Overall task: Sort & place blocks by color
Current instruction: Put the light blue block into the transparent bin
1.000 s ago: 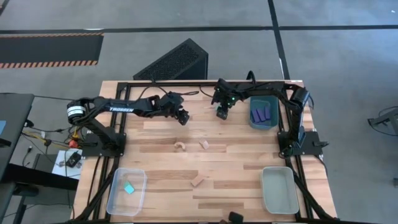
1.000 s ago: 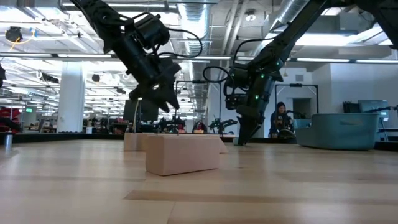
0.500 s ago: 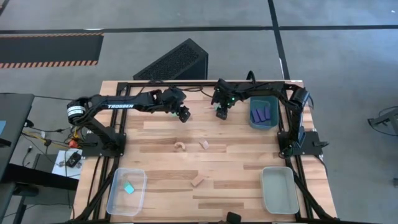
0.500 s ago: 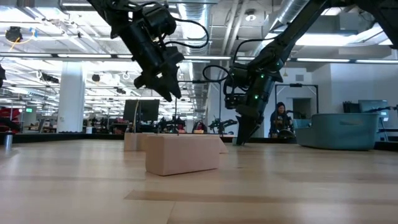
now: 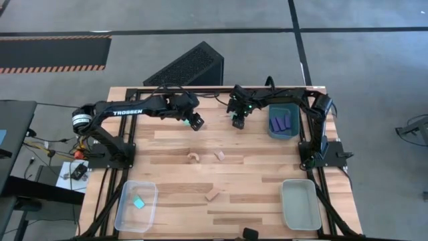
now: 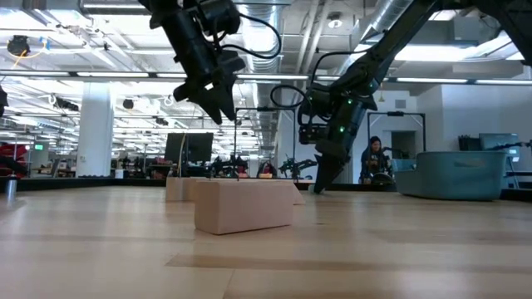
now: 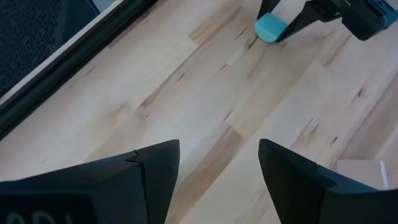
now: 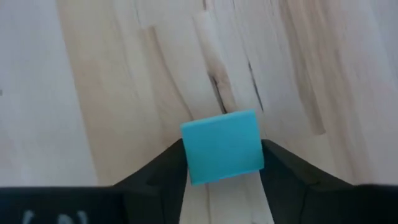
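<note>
My right gripper (image 5: 237,122) (image 8: 222,163) stands near the table's far edge, left of the dark teal tray (image 5: 295,131). It is shut on a teal cube (image 8: 222,147), which also shows as the teal cube (image 7: 271,27) in the left wrist view. My left gripper (image 5: 196,122) (image 7: 219,149) hangs open and empty above the table, left of the right one, and is raised in the low view (image 6: 218,108). Dark blue bars (image 5: 281,121) lie in the dark teal tray. Another teal cube (image 5: 138,203) lies in the clear tray (image 5: 124,215). Three pale wood pieces (image 5: 194,156) (image 5: 219,155) (image 5: 212,195) rest on the table. My right gripper pinches the teal cube between its two fingers (image 8: 163,169), one on each of two opposite sides (image 8: 188,158). The fingers come from above, pointing steeply down. The cube sits level at the fingertips, close to the table top; whether it rests on the wood I cannot tell.
A grey tray (image 5: 313,215) sits at the near right corner. The clear tray is at the near left corner. A black frame (image 5: 200,89) runs along the table's far edge. In the low view a wood block (image 6: 243,206) stands close to the camera.
My left gripper has risen and drawn a little toward the table's far edge, staying open. My right gripper has kept still with the teal cube.
</note>
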### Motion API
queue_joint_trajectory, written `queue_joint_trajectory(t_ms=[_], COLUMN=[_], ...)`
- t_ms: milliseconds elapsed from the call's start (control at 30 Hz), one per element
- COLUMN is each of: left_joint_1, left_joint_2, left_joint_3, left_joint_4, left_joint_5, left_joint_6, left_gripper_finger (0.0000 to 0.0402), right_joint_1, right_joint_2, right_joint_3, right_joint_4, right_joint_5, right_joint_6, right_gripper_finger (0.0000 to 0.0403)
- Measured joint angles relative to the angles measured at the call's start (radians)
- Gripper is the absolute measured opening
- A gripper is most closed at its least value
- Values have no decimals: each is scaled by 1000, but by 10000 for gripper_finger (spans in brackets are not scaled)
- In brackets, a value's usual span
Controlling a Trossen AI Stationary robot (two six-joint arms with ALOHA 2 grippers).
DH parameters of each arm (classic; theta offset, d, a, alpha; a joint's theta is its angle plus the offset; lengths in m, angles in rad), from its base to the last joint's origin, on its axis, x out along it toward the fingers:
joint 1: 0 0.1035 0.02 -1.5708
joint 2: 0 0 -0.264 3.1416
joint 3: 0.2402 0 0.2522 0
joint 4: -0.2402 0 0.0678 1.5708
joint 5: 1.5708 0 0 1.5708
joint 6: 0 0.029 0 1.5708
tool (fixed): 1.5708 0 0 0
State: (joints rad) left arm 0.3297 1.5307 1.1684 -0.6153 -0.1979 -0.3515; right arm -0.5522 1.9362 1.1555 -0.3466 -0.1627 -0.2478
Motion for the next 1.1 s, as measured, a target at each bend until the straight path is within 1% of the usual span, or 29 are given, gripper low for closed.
queue_joint_trajectory(t_ms=[133, 200, 267, 367, 467, 567, 667, 700, 767, 867, 933, 1000, 1067, 1100], left_joint_1=[-25, -40, -50, -62, -63, -63, -60, -56, -50, -36, -26, -15, 1, 9], left_joint_2=[-7, -11, -19, -24, -38, -49, -50, -50, -43, -39, -39, -39, -39, -39], left_joint_3=[2, 2, 2, 2, 2, 1, 2, 1, 1, 1, 1, 1, 1, 1], left_joint_4=[-12, -9, -24, -37, -48, -48, 21, 47, 157, 311, 443, 554, 644, 680], left_joint_5=[-37, -54, -56, -75, -77, -77, -63, -42, 41, 216, 329, 423, 482, 492], left_joint_6=[-42, -59, -64, -89, -114, -134, -158, -160, -161, -156, -155, -168, -219, -255], left_gripper_finger=[206, 206, 206, 206, 206, 206, 206, 206, 206, 206, 206, 206, 206, 206], right_joint_1=[6, 13, 16, 19, 16, 16, 18, 24, 41, 76, 106, 141, 185, 207], right_joint_2=[-1, -1, -5, -12, -47, -116, -207, -241, -316, -429, -502, -566, -616, -635], right_joint_3=[1, 3, 3, 3, -1, -1, -1, -1, -1, 0, 0, 1, 1, 1], right_joint_4=[-6, -13, -24, -45, -97, -120, -154, -152, -154, -143, -133, -117, -106, -102], right_joint_5=[0, 2, 5, -1, -77, -160, -234, -248, -258, -246, -200, -128, -35, 16], right_joint_6=[7, 14, 16, 24, 39, 41, 41, 41, 41, 38, 30, -2, -40, -61], right_gripper_finger=[162, 153, 152, 166, 177, 175, 166, 163, 162, 166, 171, 172, 173, 172])
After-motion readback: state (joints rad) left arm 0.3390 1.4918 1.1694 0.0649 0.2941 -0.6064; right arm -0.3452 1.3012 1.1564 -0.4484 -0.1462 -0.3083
